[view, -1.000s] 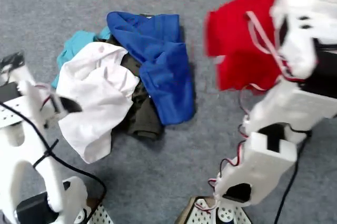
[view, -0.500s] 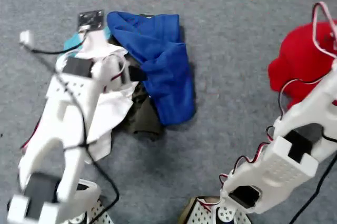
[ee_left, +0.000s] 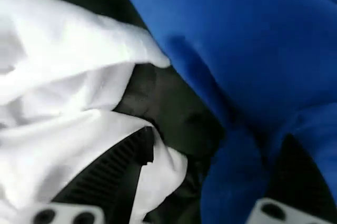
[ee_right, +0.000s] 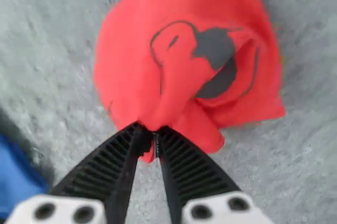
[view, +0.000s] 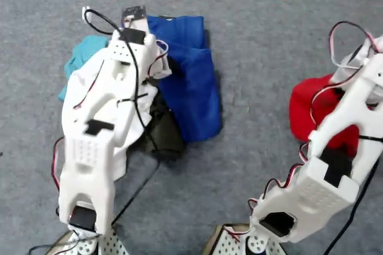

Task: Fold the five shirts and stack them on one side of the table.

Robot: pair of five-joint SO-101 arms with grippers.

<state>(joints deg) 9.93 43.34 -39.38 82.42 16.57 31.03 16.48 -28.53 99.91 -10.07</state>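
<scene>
Shirts: five, all crumpled. One red shirt [ee_right: 184, 61], dark print, is pinched between right claw [ee_right: 155, 142] tips. Beneath left claw [ee_left: 216, 174], jaws apart: blue shirt [ee_left: 253, 40], white shirt [ee_left: 58, 77], dark shirt [ee_left: 174, 113], teal shirt [view: 87, 50].

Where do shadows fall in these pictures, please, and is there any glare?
High view: a soft shadow runs along the right edge of the blue shirt on the table; no glare. Right wrist view: the red shirt is evenly lit, with darker creases by the right gripper.
</scene>
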